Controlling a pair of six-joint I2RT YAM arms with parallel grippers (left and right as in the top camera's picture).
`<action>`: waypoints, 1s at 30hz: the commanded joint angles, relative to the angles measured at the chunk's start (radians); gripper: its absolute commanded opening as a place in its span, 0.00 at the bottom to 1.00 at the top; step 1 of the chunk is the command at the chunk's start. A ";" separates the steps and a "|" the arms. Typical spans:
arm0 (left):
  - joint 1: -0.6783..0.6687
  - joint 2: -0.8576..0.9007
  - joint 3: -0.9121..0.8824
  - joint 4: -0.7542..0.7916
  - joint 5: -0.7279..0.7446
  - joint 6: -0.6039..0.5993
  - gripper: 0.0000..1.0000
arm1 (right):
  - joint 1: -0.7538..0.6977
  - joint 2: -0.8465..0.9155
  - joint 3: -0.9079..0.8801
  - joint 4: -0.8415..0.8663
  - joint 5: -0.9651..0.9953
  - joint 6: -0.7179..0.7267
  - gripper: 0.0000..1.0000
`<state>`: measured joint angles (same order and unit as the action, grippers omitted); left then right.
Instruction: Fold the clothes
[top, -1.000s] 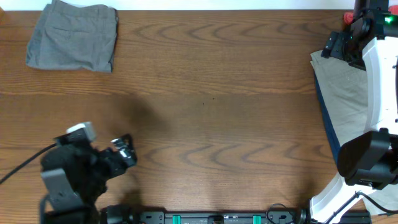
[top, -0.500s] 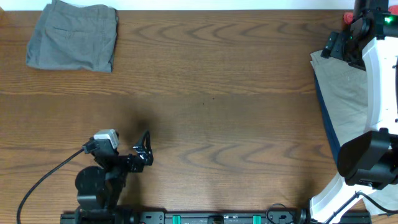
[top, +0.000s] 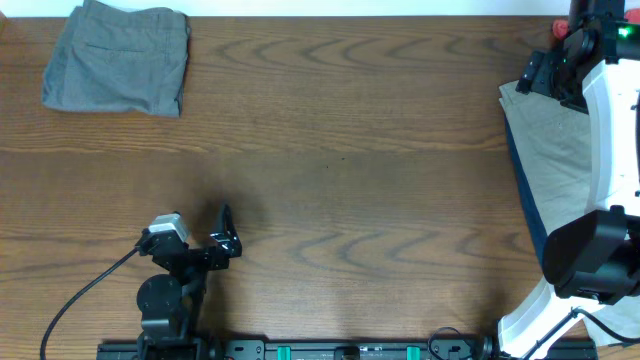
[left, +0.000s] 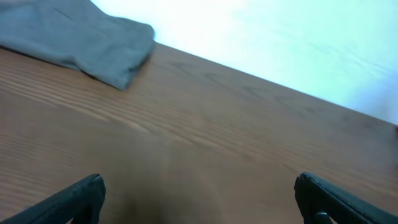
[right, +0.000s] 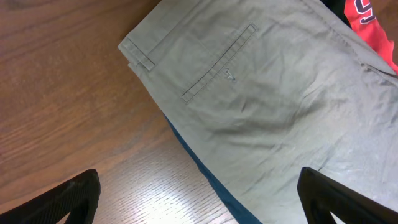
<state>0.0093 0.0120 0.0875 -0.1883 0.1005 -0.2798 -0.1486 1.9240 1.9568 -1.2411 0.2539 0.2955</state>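
Folded grey-green shorts (top: 118, 60) lie at the table's far left corner; they also show in the left wrist view (left: 74, 37). My left gripper (top: 222, 232) is open and empty, low at the near left, far from them. A pile of clothes lies at the right edge, topped by beige shorts (top: 550, 150) with a waistband and a stitched pocket (right: 273, 93). A blue garment (right: 211, 174) sticks out under them and a red one (right: 373, 25) lies at the far side. My right gripper (top: 552, 72) is open and empty above the pile's far left corner.
The wooden table (top: 340, 170) runs between the two lots of clothes. The white right arm (top: 610, 130) stretches over the pile along the right edge. A black cable (top: 80, 300) trails from the left arm near the front edge.
My left arm has shifted a little to the right and turned, its gripper now pointing away from me. The right arm and the clothes have not moved.
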 joint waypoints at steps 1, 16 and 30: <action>-0.004 -0.010 -0.027 0.026 -0.094 0.010 0.98 | 0.000 0.005 0.003 -0.001 0.003 -0.008 0.99; -0.005 -0.010 -0.084 0.150 -0.113 0.018 0.98 | -0.001 0.005 0.003 -0.001 0.003 -0.008 0.99; -0.004 -0.008 -0.084 0.117 -0.113 0.017 0.98 | 0.000 0.005 0.003 -0.001 0.003 -0.008 0.99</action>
<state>0.0093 0.0101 0.0200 -0.0280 0.0082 -0.2798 -0.1486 1.9240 1.9568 -1.2411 0.2539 0.2955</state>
